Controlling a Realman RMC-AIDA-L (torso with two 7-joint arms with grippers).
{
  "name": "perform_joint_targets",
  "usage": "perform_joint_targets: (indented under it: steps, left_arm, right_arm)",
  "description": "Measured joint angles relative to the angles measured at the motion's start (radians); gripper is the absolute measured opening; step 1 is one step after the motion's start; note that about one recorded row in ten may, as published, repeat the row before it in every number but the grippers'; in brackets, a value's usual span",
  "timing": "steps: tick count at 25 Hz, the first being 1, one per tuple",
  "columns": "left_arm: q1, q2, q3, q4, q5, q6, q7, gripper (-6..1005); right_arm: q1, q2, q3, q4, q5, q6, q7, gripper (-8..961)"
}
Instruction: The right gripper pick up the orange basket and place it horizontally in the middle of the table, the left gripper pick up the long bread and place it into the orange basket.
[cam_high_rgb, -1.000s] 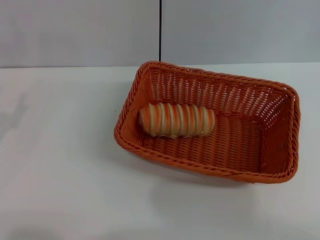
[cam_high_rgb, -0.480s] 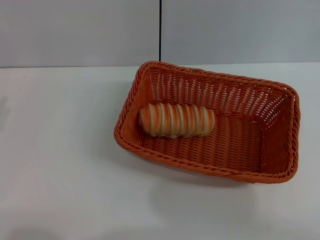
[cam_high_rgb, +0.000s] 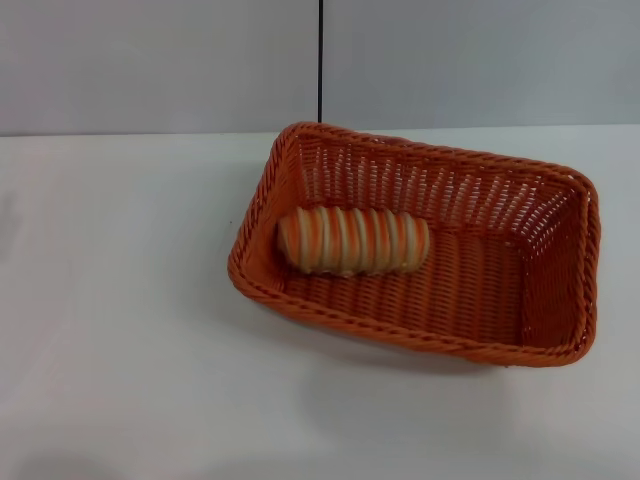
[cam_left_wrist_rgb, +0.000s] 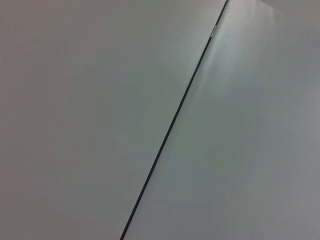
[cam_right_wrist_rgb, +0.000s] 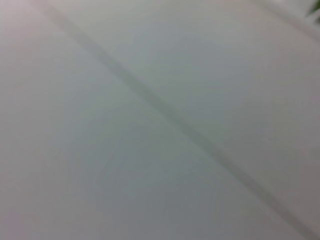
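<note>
A pale grey wall with a thin dark vertical seam is standing behind the table (cam_high_rgb: 130, 330), whose plain white top is filling most of my head view. The orange basket (cam_high_rgb: 560, 300) is sitting on it with its long side running across, a little to my right of the middle and slightly skewed. The long bread (cam_high_rgb: 353, 241) is lying inside, on the basket floor toward the end nearer my left side, its length following the basket's.

Judging from that, both halves of the job are looking finished: basket set down crosswise, loaf inside it. I am seeing nothing left to do but perhaps parking my arms.

Neither of my pincers is showing in any view. Both wrist cameras are looking only at blank grey surface crossed by a seam, so I cannot tell whether either one is released or clenched, nor how far it is from the basket and bread.
</note>
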Motion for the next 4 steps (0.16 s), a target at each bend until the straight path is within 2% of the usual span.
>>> perform_joint_targets:
  steps: [4]
  left_arm:
    - [0.002, 0.001, 0.003, -0.01, 0.0, 0.0, 0.057, 837]
  right_arm:
    - [-0.008, -0.004, -0.002, 0.099, -0.187, 0.007, -0.016, 566]
